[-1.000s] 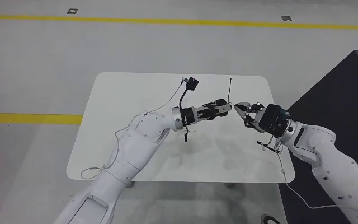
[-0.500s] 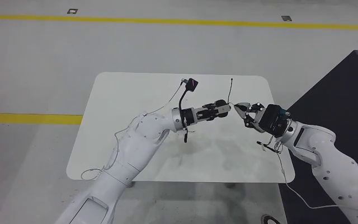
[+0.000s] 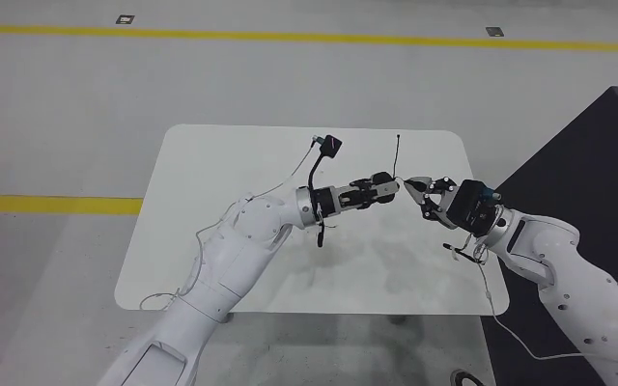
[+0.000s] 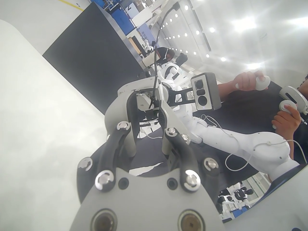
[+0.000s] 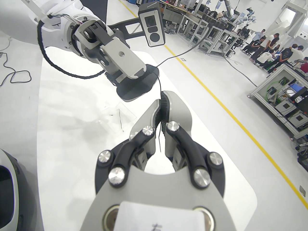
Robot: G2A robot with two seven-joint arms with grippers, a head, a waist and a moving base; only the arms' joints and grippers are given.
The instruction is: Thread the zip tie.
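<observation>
Right now both arms meet tip to tip in the air above the far half of the white table. The right end effector is clenched on the thin tail of the black zip tie. A short stub of that tail sticks out behind the pinch, back toward the wrist. From the pinch the zip tie runs straight to the tip of the left end effector, which sits just beside the right one. There it bends and rises away from the table, with its small head at the top, free in the air. Whether the left end effector is actually clamped on the zip tie, I cannot tell. Below the arms a flat piece of clear plastic lies on the table.
</observation>
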